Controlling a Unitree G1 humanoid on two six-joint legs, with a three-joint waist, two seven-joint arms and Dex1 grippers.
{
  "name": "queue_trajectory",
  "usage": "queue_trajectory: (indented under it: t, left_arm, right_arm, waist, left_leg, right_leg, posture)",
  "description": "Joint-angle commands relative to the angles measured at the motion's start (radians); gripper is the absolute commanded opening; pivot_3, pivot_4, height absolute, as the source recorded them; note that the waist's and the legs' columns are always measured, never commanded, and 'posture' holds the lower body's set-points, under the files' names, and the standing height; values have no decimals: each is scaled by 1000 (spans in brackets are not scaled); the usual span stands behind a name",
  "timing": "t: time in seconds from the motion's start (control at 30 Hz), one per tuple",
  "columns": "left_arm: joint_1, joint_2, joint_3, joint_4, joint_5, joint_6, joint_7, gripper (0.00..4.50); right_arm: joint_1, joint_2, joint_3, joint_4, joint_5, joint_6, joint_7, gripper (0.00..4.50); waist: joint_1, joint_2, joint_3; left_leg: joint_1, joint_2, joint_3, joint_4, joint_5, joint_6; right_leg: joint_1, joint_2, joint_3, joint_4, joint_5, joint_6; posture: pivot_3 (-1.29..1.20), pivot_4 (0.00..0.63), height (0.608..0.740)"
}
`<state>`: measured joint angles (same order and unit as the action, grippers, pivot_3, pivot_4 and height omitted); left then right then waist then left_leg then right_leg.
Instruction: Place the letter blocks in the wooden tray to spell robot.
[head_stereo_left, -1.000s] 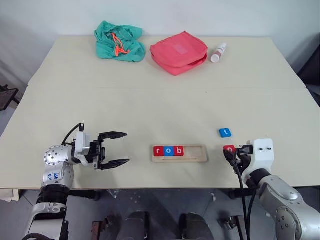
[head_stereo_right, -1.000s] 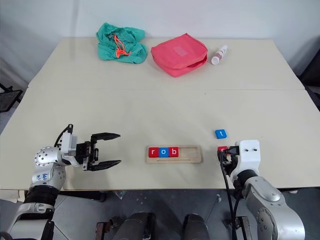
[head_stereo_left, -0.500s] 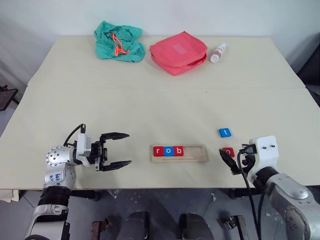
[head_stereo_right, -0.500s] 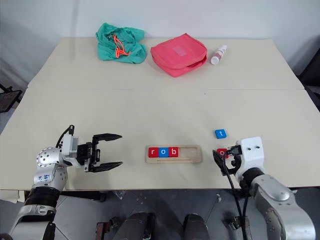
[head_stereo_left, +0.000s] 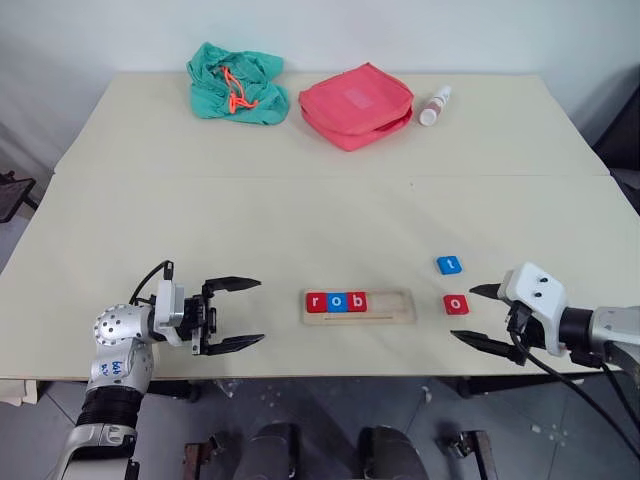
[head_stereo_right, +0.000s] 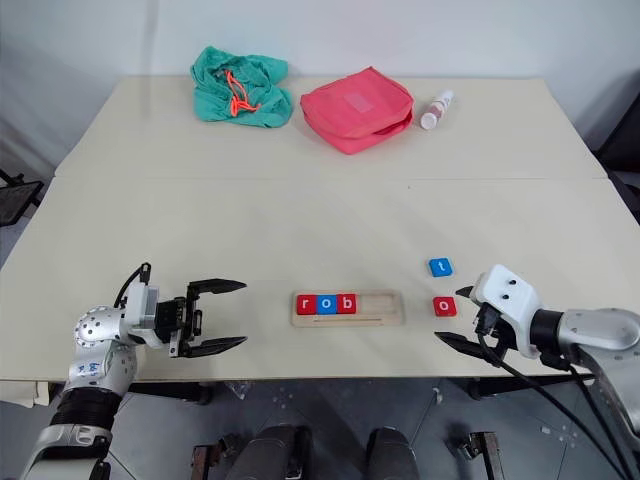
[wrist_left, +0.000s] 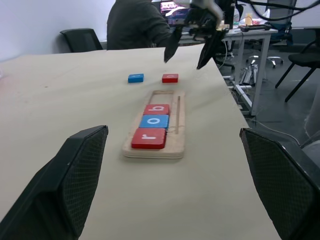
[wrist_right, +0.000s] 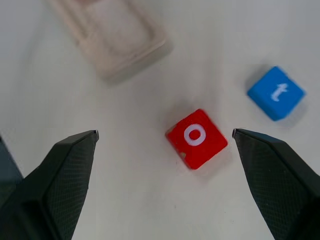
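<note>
The wooden tray (head_stereo_left: 385, 306) lies near the table's front edge. Its left part holds a red r (head_stereo_left: 317, 302), a blue o (head_stereo_left: 337, 302) and a red b (head_stereo_left: 357, 302); its right part is bare. To the right of the tray, a red o block (head_stereo_left: 456, 304) lies flat on the table, with a blue t block (head_stereo_left: 449, 265) just behind it. My right gripper (head_stereo_left: 464, 313) is open, its fingers astride the red o block (wrist_right: 196, 138) from the right and clear of it. My left gripper (head_stereo_left: 259, 311) is open and holds nothing, left of the tray, pointing at it.
At the back of the table lie a green cloth bag (head_stereo_left: 238, 82), a pink pouch (head_stereo_left: 356, 104) and a small white bottle (head_stereo_left: 436, 105). The left wrist view shows a person (wrist_left: 140, 25) seated beyond the table and desks and chairs behind.
My right gripper has opened wide, let go of the red o block and swung out to the right while rolling. The red o block now lies on the table.
</note>
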<state>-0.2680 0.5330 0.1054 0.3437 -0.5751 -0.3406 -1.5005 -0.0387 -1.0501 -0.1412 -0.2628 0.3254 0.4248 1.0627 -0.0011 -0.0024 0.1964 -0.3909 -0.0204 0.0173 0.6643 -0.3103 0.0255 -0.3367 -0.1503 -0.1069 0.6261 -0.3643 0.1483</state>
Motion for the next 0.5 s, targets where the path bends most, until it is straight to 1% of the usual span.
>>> queue_trajectory:
  t: [0.03, 0.3, 0.4, 0.5]
  left_arm:
    - [40, 15, 30, -65, -13, -9, -13, 4500]
    - [121, 9, 55, -150, -10, -1, 30, 4500]
    - [141, 10, 62, -175, -10, 3, 45, 4500]
    - [155, 15, 68, -187, -7, 5, 58, 4500]
  right_arm:
    - [-125, -18, 80, 143, -57, -123, 101, 4483]
    - [-345, 17, 233, 386, -166, -273, 222, 4483]
    - [-393, 24, 273, 435, -194, -300, 262, 4483]
    - [-414, 41, 288, 458, -208, -313, 267, 4483]
  waist:
    - [-1, 0, 0]
    - [0, 0, 0]
    - [0, 0, 0]
    - [0, 0, 0]
  left_leg:
    - [0, 0, 0, 0, 0, 0]
    - [-1, 0, -1, 1, 0, 0]
    - [-1, 0, -1, 1, 0, 0]
    - [-1, 0, -2, 2, 0, 0]
  right_leg:
    - [0, 0, 0, 0, 0, 0]
    - [1, 0, -1, -1, 0, 0]
    - [1, 0, -2, -1, 0, 0]
    - [1, 0, -2, 0, 0, 0]
  posture:
    - [0, 150, 740]
    - [0, 150, 740]
    - [0, 150, 740]
    - [0, 150, 740]
